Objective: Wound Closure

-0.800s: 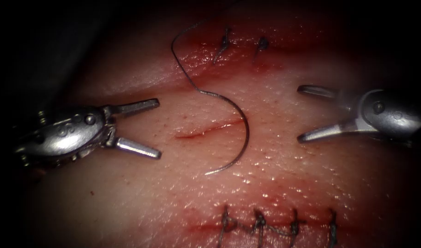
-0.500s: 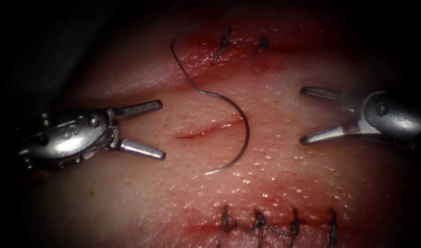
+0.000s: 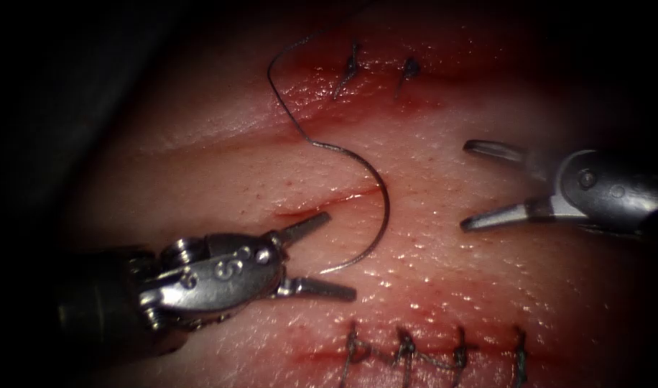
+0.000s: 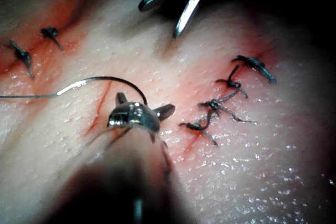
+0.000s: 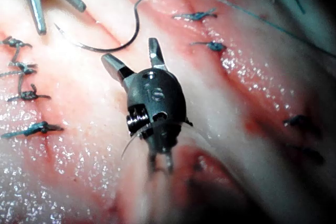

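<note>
The curved needle lies loose on the tissue, held by neither tool. Its arc crosses the right end of the short open cut, and its point rests below the cut. Dark thread runs from its upper end up and away. My left tool has its jaws open around the needle's point end and grips nothing. To the right of the cut, my right tool hangs open and empty. The left wrist view has the left tool beside the needle. The right wrist view has the right tool near the needle.
A row of several finished stitches closes another cut nearer the front. Two more stitches sit on a third cut at the back. Red fluid stains the tissue around these cuts. Beyond the tissue's left edge it is dark.
My left tool has swung right and down from the left of the cut, so its open jaws now flank the needle's point. The right tool barely shifted. The needle stayed put.
</note>
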### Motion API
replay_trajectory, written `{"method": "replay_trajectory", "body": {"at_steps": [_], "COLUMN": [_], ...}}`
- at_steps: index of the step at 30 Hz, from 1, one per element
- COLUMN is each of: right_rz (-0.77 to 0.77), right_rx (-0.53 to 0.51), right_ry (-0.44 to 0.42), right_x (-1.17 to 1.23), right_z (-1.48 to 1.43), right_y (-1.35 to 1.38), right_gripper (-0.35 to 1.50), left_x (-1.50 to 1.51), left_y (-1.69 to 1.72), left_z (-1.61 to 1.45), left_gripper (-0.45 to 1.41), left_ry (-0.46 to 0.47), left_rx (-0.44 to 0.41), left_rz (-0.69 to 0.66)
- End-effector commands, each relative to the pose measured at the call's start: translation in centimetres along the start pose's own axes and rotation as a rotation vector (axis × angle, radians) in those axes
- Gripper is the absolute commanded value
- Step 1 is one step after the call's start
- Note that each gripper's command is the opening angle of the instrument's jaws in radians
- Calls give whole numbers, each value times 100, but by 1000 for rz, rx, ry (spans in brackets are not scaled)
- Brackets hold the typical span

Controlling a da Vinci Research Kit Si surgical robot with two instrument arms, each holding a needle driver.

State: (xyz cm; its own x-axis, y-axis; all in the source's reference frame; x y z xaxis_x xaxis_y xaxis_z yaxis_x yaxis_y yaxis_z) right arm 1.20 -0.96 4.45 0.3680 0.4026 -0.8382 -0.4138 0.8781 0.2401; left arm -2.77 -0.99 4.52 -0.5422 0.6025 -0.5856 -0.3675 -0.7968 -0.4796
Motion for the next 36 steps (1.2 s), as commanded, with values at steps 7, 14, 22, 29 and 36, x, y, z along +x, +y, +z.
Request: {"method": "replay_trajectory", "body": {"at_steps": [7,14,22,29,36], "right_rz": [0,0,28,119,223], "right_rx": [-6,-8,14,43,110], "right_ry": [-3,-10,-60,-27,-8], "right_x": [0,4,2,2,7], "right_z": [16,15,17,23,26], "right_y": [-11,-15,-13,16,35], "right_gripper": [120,120,110,113,113], "left_x": [-9,-16,-11,-4,-2], "left_y": [-7,-13,-19,-28,-28], "left_z": [16,30,35,17,15], "left_gripper": [73,46,-45,-45,-45], "left_ry": [-121,-167,-116,-126,-150], "left_rx": [-4,-4,-25,113,223], "left_rz": [10,15,143,291,443]}}
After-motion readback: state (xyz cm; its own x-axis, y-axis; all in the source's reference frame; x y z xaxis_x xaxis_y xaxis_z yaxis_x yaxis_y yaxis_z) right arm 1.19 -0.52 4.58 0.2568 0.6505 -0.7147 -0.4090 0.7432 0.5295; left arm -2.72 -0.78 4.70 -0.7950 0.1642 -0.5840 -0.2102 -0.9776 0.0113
